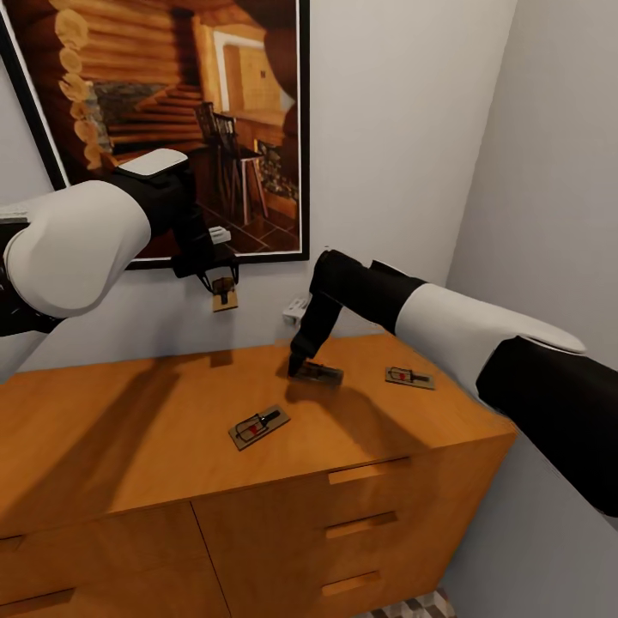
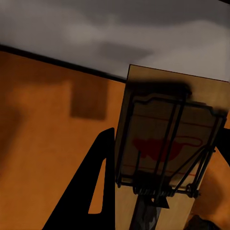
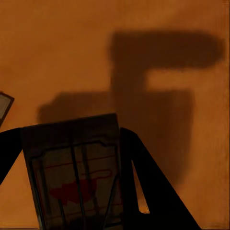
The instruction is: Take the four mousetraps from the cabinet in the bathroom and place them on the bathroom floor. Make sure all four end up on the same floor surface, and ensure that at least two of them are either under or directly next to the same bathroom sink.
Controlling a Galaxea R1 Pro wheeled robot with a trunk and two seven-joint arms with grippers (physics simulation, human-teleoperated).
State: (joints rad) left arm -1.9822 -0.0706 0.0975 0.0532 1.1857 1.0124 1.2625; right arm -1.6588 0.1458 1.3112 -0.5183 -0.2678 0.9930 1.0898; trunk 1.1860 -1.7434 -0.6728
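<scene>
Your left pincer (image 1: 221, 283) is raised above the cabinet (image 1: 172, 412) in front of the wall, closed on a mousetrap (image 1: 225, 293) that hangs clear of the wood; the left wrist view shows that trap (image 2: 165, 148) pinched between the dark fingers (image 2: 88, 191). Your right pincer (image 1: 300, 365) is down at the cabinet top, at the rear around one o'clock, its fingers (image 3: 148, 187) on either side of a second mousetrap (image 1: 319, 372), clamped against its edges. A third mousetrap (image 1: 409, 378) lies just beyond, at three o'clock from it. A fourth mousetrap (image 1: 258, 427) rests nearer the front edge, at seven o'clock from the right pincer. A framed picture (image 1: 172, 103) hangs on the wall behind.
</scene>
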